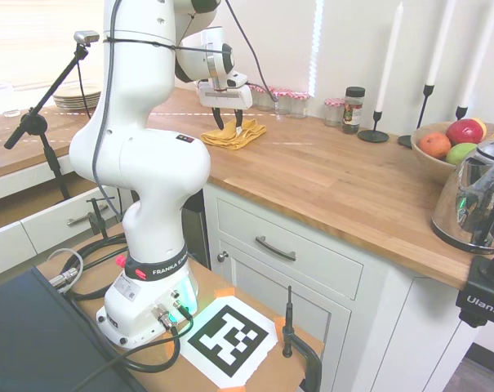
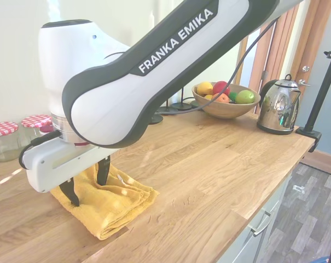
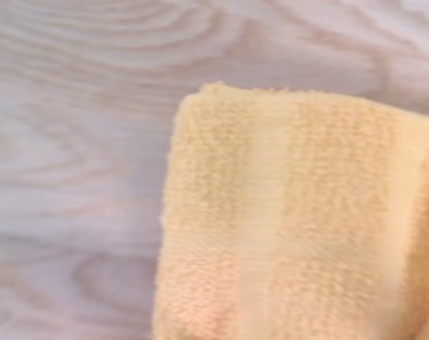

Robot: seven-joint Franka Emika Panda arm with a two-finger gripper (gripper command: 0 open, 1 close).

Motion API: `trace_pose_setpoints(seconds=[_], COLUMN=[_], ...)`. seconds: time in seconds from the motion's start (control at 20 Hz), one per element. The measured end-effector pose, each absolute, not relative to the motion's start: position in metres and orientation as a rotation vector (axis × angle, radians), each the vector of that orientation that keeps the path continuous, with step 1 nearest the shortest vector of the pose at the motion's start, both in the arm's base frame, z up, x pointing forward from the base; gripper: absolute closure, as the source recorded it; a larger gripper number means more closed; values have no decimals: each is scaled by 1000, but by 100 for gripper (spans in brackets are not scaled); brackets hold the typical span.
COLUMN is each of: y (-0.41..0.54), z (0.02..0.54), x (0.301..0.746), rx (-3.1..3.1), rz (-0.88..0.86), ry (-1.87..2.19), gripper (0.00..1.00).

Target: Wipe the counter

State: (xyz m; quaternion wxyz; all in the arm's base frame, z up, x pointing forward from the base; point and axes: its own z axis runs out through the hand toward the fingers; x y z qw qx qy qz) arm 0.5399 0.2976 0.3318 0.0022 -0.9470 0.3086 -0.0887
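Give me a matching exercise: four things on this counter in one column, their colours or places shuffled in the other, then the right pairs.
1. cloth
2. kettle
3. fruit bowl
4. jars

a. shiny metal, near the counter's end
b. yellow, under the open gripper
c. red-checked lids, by the wall
d. wooden, beside the candlesticks

Pairs: 1-b, 2-a, 3-d, 4-c

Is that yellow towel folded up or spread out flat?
Folded. The yellow towel lies on the counter in stacked layers, visible at its edge.
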Motion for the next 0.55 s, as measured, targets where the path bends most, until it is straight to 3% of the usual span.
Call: trace_pose_setpoints(seconds=[0.55], y=[279], z=[352], x=[494], rx=[-2942], rz=[-319], ry=[944], gripper=[0])
